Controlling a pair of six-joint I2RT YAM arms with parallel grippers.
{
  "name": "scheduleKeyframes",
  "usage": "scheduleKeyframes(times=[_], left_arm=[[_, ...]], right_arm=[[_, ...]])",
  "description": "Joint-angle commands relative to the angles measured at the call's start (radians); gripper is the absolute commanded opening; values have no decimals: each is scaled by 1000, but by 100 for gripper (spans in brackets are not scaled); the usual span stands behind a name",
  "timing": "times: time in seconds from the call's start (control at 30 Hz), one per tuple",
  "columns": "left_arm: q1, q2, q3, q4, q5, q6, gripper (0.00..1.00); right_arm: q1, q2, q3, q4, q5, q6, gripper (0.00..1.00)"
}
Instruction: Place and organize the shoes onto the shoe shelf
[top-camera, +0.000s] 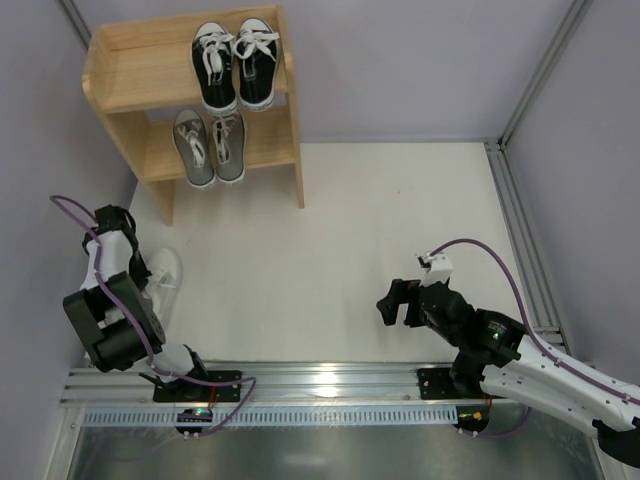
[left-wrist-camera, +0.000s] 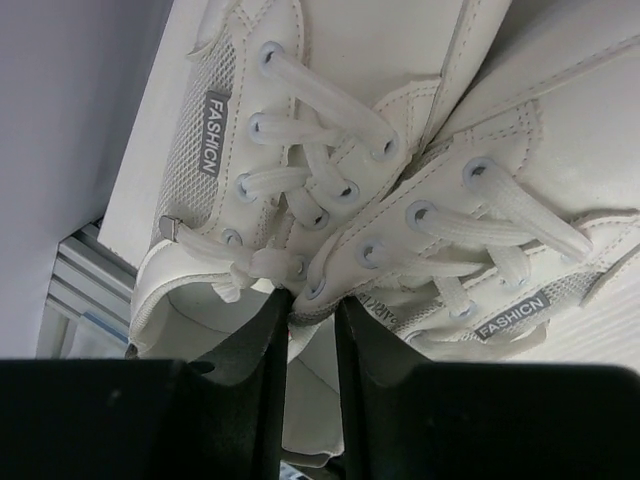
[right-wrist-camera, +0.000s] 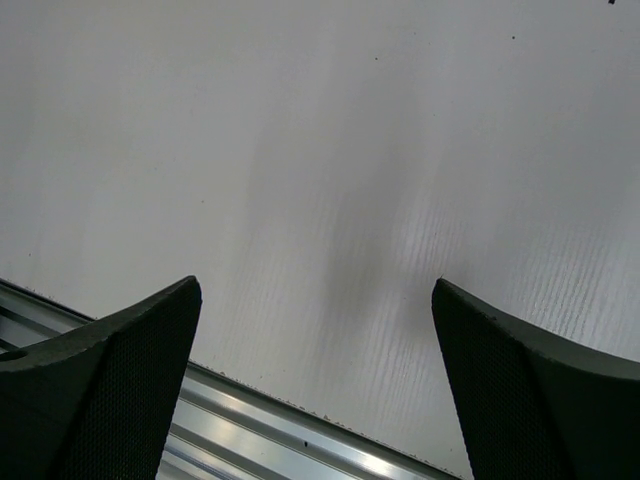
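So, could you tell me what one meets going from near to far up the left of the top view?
Rail → white shoes → grey shoes → black shoes.

1. Top view — fixed high behind the arm bases, looking steeply down. It takes in the whole table (top-camera: 400, 220), with the shelf (top-camera: 120, 70) at far left.
2. Left wrist view — very close, looking past the left gripper (left-wrist-camera: 312, 300) at the white shoes (left-wrist-camera: 330, 150). The top view shows that pair (top-camera: 165, 272) small.
3. Right wrist view: low and close over bare table, with a metal rail (right-wrist-camera: 260, 410) at the bottom edge. The tabletop is shared with the top view.
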Motion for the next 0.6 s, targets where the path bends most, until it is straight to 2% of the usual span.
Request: scheduleKeyframes(times=[0.0,0.1,0.43,0.57], left_arm=[[-101,-2,27,52,147,-25,0],[-183,-24,64,34,181,-24,0],[-249,-125,81,57,391,-97,0],[-269,-169,67,61,380,-120,0]], right_arm=[[0,-6,20,3,32,16,97],[0,-4,31,-13,43,19,97],[0,0,53,-40,67,74,97],[-2,3,57,-49,75,102,97]])
